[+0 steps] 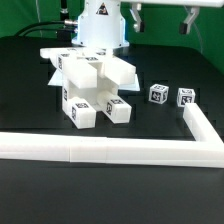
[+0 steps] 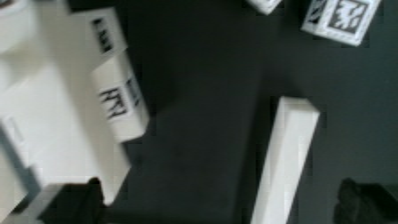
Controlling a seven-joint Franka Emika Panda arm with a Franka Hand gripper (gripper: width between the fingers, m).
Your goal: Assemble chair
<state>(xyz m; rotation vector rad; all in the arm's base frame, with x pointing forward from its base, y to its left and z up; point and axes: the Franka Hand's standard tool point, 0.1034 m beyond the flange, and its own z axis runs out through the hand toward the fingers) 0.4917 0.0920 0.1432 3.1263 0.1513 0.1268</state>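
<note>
Over toward the exterior view's left side of the black table (image 1: 28, 112), the chair (image 1: 93, 85) was a half-built clump. Several slabs and bars were already joined into one blocky white cluster, with two tagged stubs poking out toward the camera. Honestly couldn't tell which bit was the seat and which the back. Off to the exterior view's right, apart from the clump, sat one cube (image 1: 158, 93) and a second cube (image 1: 186, 96). They were close together, loose on the table, just beyond the free end of the rail's short leg. The gripper (image 1: 161, 26) hung high above those two with its fingers spread wide and nothing between them. The wrist view backed that up: dark table and a white bar under it, most likely the rail's short leg, with the clump at the left edge and the cubes at the top. So my read was that the bulk of the build was done, maybe past halfway. What was left looked like grabbing each cube, fitting it onto the cluster, and probably setting the whole thing upright afterwards. Neither cube had been touched yet.
</note>
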